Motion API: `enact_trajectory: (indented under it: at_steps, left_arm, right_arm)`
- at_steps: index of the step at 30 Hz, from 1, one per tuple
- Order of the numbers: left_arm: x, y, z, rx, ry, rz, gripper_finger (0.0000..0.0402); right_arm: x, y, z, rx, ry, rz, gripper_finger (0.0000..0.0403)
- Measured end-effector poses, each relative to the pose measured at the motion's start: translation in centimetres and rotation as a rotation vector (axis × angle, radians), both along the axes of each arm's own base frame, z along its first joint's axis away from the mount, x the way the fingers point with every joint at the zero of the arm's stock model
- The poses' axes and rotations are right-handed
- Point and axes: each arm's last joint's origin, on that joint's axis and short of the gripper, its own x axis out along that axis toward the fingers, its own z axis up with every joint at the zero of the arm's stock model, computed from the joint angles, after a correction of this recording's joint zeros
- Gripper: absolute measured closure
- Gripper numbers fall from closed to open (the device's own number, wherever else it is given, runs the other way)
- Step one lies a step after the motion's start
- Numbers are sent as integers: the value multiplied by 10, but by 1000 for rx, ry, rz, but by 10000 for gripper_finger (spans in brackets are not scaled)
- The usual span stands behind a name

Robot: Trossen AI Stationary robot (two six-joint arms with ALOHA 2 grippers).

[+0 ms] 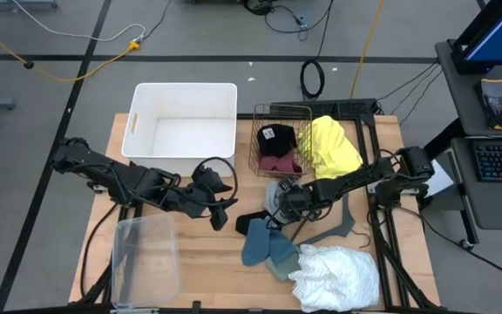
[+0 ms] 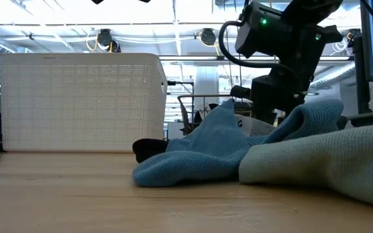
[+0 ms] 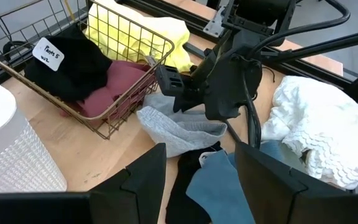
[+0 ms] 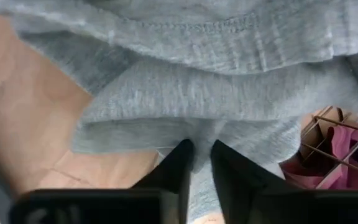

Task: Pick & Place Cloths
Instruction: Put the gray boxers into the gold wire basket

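Note:
The light grey cloth lies bunched on the table beside the wire basket; my right gripper is shut on it. A black cloth and a maroon one lie in the basket, and the yellow cloth lies outside it, against its right side. Two blue-grey cloths, a black cloth and the frilly white one lie near the front edge. My left gripper is open, hovering left of the pile above bare wood. My right gripper pinches a fold of the light grey cloth between its two fingertips. It comes from the table's right, slanting down. The cloth stays bunched, its lower part resting on the table beside the basket.
A white plastic bin stands at the far left, and a clear plastic container at the near left. A flat grey hanger lies right of the pile. Bare wood shows between the bin and the cloths.

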Motion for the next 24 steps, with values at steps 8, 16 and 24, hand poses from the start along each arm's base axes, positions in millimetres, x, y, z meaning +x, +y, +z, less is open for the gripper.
enact_trajectory:
  at_steps: [8,16,24]
  left_arm:
    - [0,0,0,-1,0,1,206]
    - [0,0,0,-2,-1,2,206]
    - [0,0,0,0,-5,6,206]
  right_arm:
    - [-3,0,-1,-6,36,3,396]
    - [-10,1,22,58,-20,9,401]
    - [-24,2,64,208,-184,-18,402]
